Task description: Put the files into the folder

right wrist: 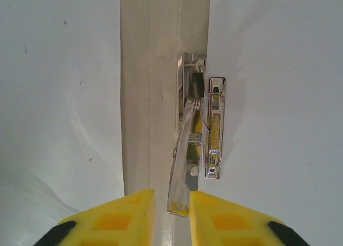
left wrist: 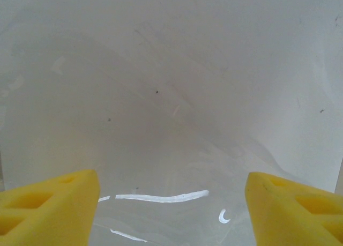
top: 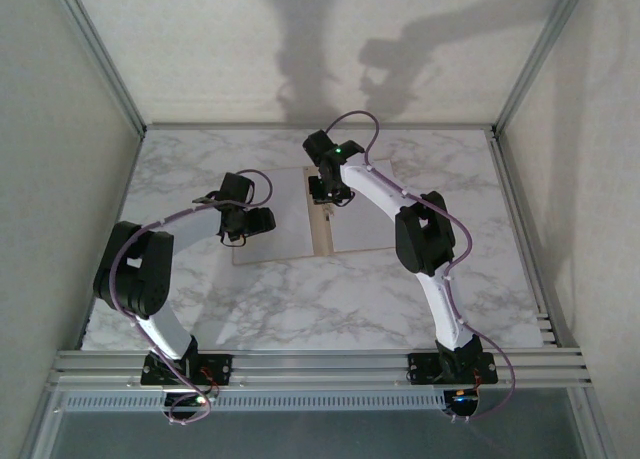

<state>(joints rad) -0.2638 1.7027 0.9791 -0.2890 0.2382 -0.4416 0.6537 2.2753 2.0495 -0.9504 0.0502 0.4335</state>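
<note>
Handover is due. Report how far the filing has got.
Done: the folder lies open, with a sheet on its right half, edge under the clip. In hand: the right gripper hovers part open over the clip's lever; the left gripper hovers open above the left sheet. Left, probably: securing the clip and shutting the folder.

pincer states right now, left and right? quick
Left pincer: open, holding nothing.
Right pincer: part open over the silver metal clip lever at the spine of the tan cardboard folder.
</note>
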